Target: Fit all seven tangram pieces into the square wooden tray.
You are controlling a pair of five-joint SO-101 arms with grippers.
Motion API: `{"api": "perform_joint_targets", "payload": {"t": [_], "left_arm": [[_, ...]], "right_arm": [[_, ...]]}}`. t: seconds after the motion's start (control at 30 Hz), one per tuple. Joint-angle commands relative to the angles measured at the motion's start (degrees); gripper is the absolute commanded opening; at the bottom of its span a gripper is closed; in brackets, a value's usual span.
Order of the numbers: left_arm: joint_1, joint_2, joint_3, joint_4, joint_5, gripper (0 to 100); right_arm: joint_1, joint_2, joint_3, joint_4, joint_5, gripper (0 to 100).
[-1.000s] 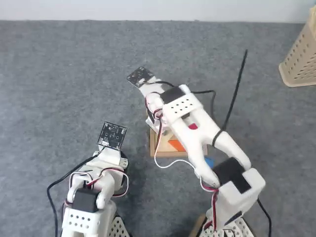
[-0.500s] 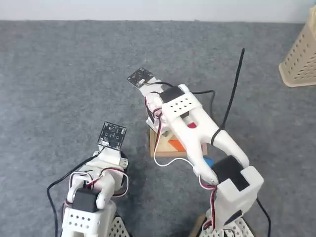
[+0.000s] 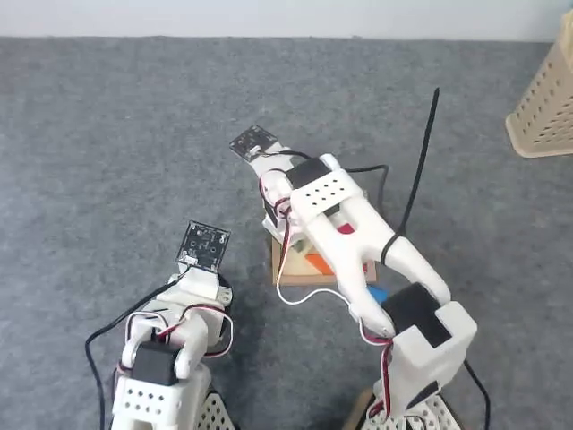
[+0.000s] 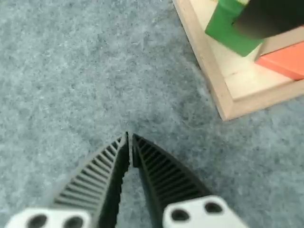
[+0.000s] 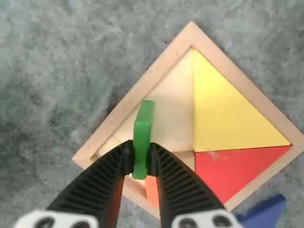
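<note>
The square wooden tray (image 5: 156, 73) lies on grey carpet, with a yellow triangle (image 5: 225, 114), a red piece (image 5: 232, 168) and an orange piece (image 5: 151, 188) inside it. My right gripper (image 5: 140, 159) is shut on a green piece (image 5: 143, 135), held on edge just above the tray's bare wooden part. A blue piece (image 5: 263, 209) lies outside the tray corner. In the high view the right arm (image 3: 345, 228) covers most of the tray (image 3: 279, 269). My left gripper (image 4: 129, 142) rests shut over bare carpet beside the tray (image 4: 209, 78), nothing between its fingers.
A perforated beige basket (image 3: 546, 98) stands at the far right edge. A black cable (image 3: 421, 170) trails behind the right arm. Grey carpet (image 3: 116, 143) stretches wide to the left and back.
The right arm has shifted slightly left and back with the green piece in its grip. The left arm has not moved.
</note>
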Motion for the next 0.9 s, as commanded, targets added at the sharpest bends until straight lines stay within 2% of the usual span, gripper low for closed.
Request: {"api": "perform_joint_targets", "payload": {"t": [0.0, 0.73, 0.87], "left_arm": [[-0.2, -1.1, -1.0, 0.4, 0.4, 1], [-0.2, -1.1, -1.0, 0.4, 0.4, 1], [-0.2, -1.1, -1.0, 0.4, 0.4, 1]], "right_arm": [[-0.1, -0.5, -2.9, 0.0, -2.5, 0.6], [-0.1, 3.2, -4.4, -1.4, -3.1, 0.8], [0.5, 3.2, -6.8, 1.7, -2.8, 11.4]]}}
